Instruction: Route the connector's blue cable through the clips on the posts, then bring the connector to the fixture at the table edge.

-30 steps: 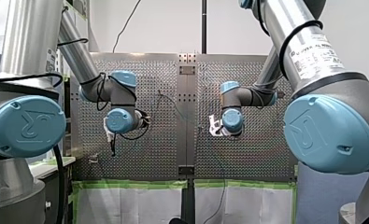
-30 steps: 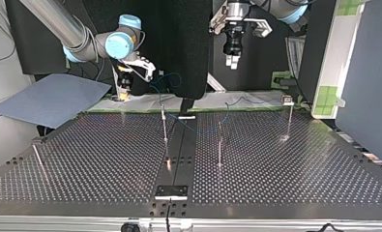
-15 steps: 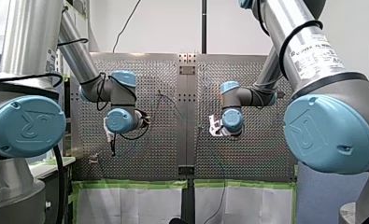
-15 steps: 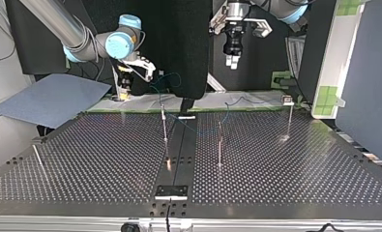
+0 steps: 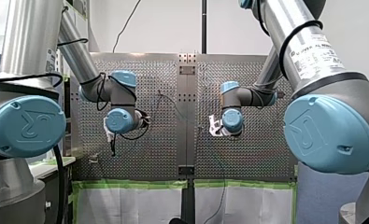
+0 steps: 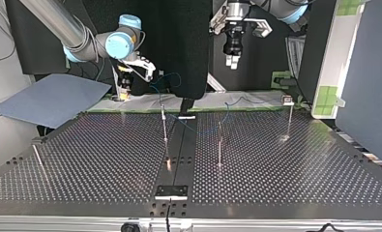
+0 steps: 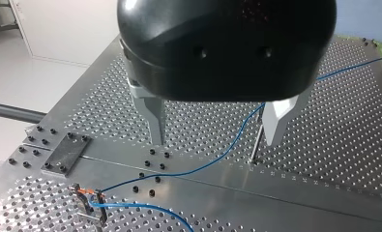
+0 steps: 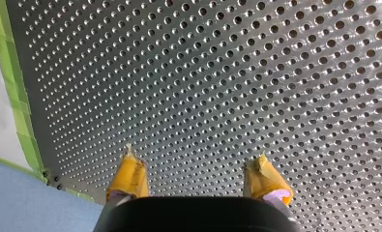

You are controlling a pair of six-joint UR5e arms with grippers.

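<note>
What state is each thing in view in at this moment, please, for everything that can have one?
Left gripper, open, holding nothing, above the table.
Right gripper, open, nothing between its yellow pads.
Blue cable, strung through the clips on the posts, in neither gripper.
Posts, standing on the table.
</note>
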